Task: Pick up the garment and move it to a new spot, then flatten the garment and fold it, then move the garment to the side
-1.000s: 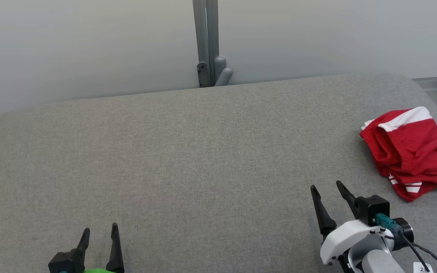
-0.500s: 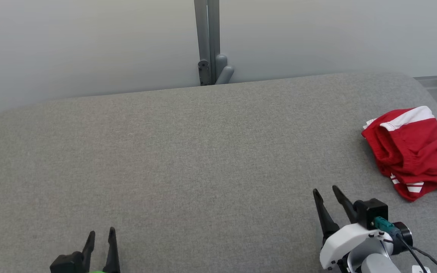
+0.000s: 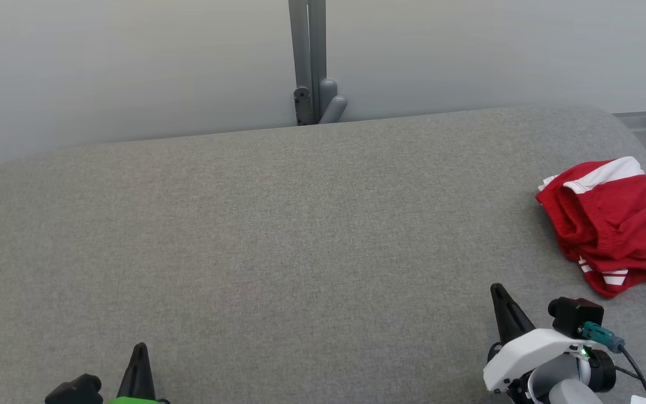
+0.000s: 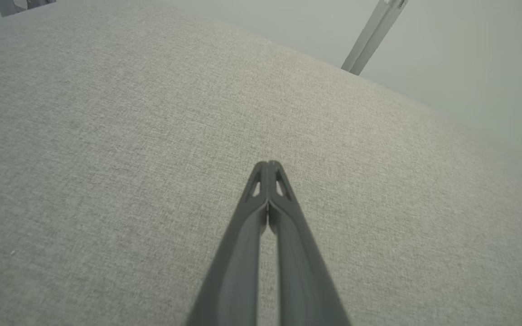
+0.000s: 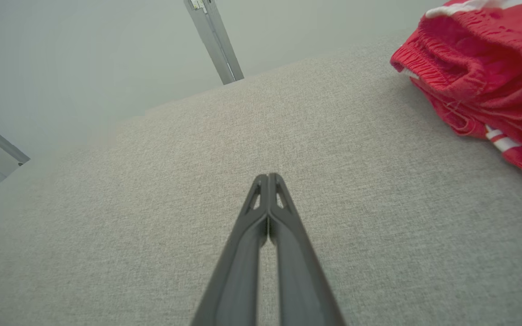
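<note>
The garment (image 3: pixel 614 224) is a folded red pair of shorts with white stripes, lying at the right edge of the grey padded table (image 3: pixel 300 235); the right wrist view has the garment (image 5: pixel 483 77) at its upper right. My right gripper (image 3: pixel 497 292) sits at the lower right, left of and nearer than the garment, apart from it; its fingers meet at the tips, so the right gripper (image 5: pixel 268 176) is shut on nothing. My left gripper (image 3: pixel 139 349) rests low at the lower left, and the left gripper (image 4: pixel 268 164) is likewise shut and empty.
A grey wall runs behind the table, with a vertical metal post and bracket (image 3: pixel 312 95) at the back centre. The table's rounded right corner lies just beyond the garment. Bare grey fabric spreads across the middle and left.
Both grippers have gone from open to shut. The two arms have drawn slightly back toward the near edge. The garment has not moved.
</note>
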`<state>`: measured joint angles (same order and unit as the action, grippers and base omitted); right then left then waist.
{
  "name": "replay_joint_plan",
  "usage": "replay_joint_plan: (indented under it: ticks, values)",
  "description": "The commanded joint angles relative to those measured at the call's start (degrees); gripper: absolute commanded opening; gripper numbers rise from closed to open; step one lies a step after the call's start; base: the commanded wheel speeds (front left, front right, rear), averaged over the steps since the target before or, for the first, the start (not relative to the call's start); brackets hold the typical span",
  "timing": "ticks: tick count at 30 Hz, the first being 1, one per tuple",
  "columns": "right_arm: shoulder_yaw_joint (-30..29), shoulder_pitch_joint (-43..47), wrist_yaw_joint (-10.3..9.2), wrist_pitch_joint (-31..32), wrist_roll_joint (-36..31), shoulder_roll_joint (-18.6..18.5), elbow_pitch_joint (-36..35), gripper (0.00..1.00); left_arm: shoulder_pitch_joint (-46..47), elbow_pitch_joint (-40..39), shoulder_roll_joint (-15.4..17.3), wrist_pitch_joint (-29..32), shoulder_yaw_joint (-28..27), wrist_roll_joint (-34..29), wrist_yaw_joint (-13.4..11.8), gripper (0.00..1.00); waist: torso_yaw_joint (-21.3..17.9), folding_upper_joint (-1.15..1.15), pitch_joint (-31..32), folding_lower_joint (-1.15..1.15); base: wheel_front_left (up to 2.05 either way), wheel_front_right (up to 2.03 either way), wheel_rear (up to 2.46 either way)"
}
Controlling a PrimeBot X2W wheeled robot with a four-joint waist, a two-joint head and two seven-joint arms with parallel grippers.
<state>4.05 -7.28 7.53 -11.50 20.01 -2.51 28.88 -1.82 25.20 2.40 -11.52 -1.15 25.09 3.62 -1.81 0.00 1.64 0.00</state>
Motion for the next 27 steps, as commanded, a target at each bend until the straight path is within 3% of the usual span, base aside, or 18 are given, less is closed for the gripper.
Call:
replay_joint_plan:
  ticks: [1, 27]
  values:
    - [-0.6, -0.9, -0.01, 0.7, 3.3, -0.1, -1.7, 0.00, 1.7, -1.5, 0.2, 0.7, -0.4, 2.9, 0.5, 0.00, 0.0, 0.00, 0.0, 0.00, 0.00, 0.00, 0.00]
    - [-3.6, -0.3, -0.02, 6.2, 25.9, -0.2, -6.1, 0.00, 3.9, -4.9, 0.3, 6.4, -2.1, 24.0, 1.6, 0.00, 0.4, 0.00, -0.4, 0.00, 0.00, 0.00, 0.00]
